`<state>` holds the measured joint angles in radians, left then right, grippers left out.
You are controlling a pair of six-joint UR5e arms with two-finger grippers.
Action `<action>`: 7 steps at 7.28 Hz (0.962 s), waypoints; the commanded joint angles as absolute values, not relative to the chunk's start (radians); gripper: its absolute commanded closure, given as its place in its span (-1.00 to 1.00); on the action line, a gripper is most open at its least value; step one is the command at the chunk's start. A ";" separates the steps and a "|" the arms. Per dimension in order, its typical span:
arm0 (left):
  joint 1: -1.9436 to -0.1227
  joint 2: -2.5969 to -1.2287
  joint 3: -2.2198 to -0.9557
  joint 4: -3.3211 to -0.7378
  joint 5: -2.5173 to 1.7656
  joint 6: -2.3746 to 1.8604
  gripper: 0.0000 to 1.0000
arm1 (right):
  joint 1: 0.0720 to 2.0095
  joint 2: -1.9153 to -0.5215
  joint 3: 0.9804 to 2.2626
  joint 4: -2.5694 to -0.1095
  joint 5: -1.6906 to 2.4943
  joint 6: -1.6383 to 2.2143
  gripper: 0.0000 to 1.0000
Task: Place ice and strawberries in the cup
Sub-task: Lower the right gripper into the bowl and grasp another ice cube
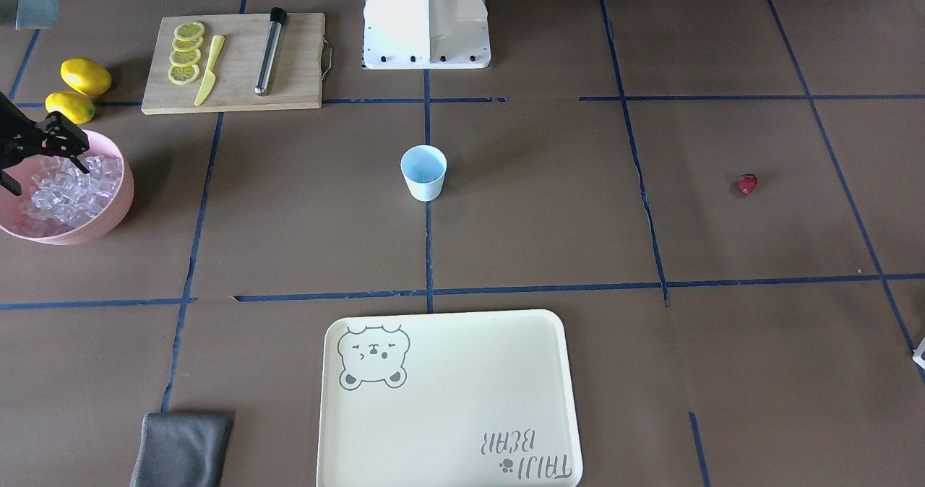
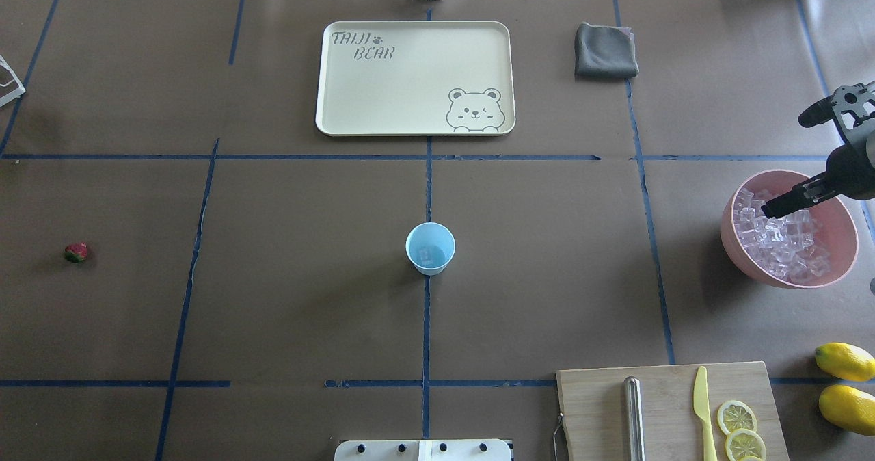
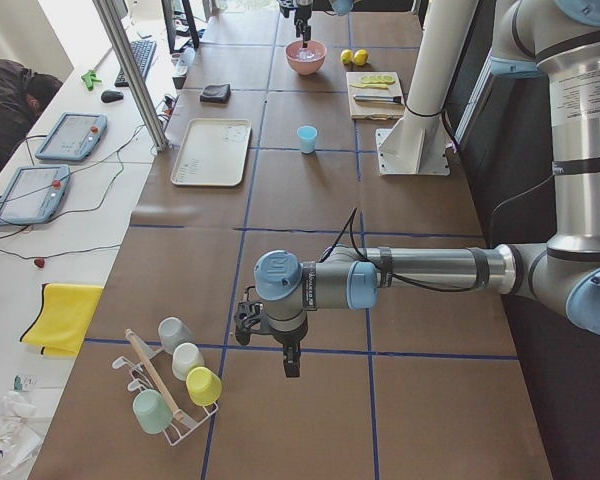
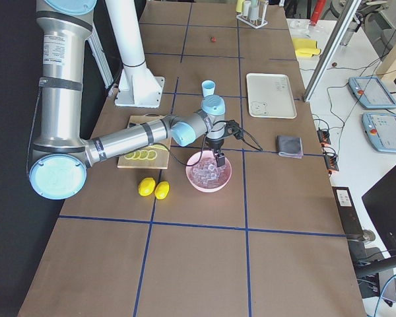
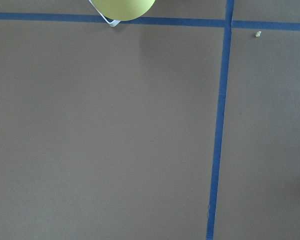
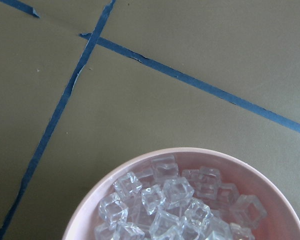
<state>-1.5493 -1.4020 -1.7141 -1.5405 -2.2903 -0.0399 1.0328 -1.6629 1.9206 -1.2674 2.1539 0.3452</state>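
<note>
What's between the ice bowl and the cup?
Nothing but bare table crossed by a blue tape line, between pink bowl and cup, per the overhead view.

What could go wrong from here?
1. The ice lies piled loose in the bowl. The right pincer may slip off a cube, or drop it before reaching the cup.
2. The cup is small and stands free, so a low approach could tip it.
3. The strawberry is small and may roll when the left pincer pinches it.
</note>
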 commanded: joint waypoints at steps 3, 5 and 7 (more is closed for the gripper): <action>-1.549 -1.402 -1.713 -1.543 -2.292 -0.040 -1.00 | 1.032 -1.666 1.913 -1.212 2.166 0.697 -0.92; -1.549 -1.402 -1.715 -1.545 -2.293 -0.040 -1.00 | 1.032 -1.732 1.943 -1.194 2.160 0.973 -0.92; -1.549 -1.402 -1.715 -1.546 -2.293 -0.040 -1.00 | 1.032 -1.808 1.939 -1.058 2.155 1.232 -0.92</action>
<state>-1.5494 -1.4021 -1.7149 -1.5449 -2.2931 -0.0399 1.0324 -1.7671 1.9393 -1.1297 2.1584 1.0677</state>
